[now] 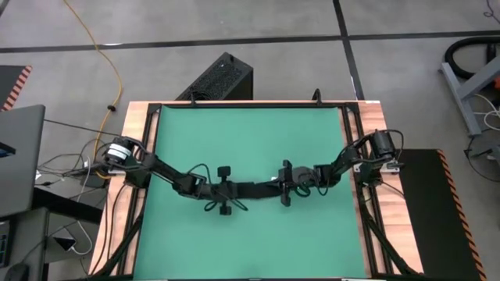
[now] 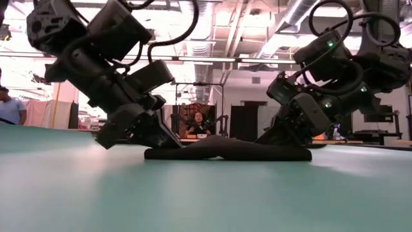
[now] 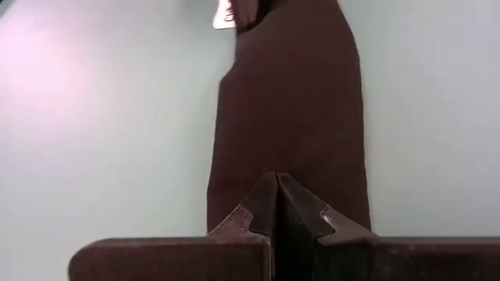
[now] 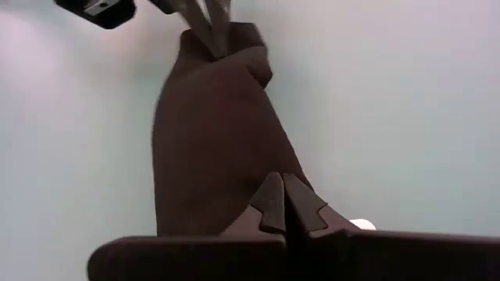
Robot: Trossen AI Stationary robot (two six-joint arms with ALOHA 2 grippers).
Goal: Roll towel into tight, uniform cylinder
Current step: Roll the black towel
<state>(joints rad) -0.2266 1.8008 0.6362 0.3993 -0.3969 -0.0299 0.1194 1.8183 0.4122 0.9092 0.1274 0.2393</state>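
Fingers first: in the left wrist view my left gripper (image 3: 277,204) shows both dark, notched tips pressed flat together, clenched at the near end of the towel (image 3: 291,117); whether cloth is pinched between them I cannot tell. Same story on the other side: my right gripper (image 4: 285,204) is clenched tight at the opposite end, tips meeting with no gap. From above, the towel lies as a narrow black band at the middle of the green mat (image 1: 250,140), running crosswise between the two grippers, with my left gripper (image 1: 224,190) at one end and my right gripper (image 1: 287,183) at the other. Judgement on progress: the cloth is already gathered into a long, low form, but the rolling looks still to be done; it is not yet a tight, even cylinder. At table height the towel (image 2: 228,149) sits flattish with a soft hump near its middle and a thinner taper toward the left end; the right wrist view shows a twisted, bunched fold at the far end. Remaining work, as I read it: straightening the folded strip and rolling it up into a cylinder. Material notes: towel is matte, soft, limp, no visible weave; a small white tag (image 3: 225,16) shows at its far edge. Mat is smooth, flat, uniform, slightly sheened.
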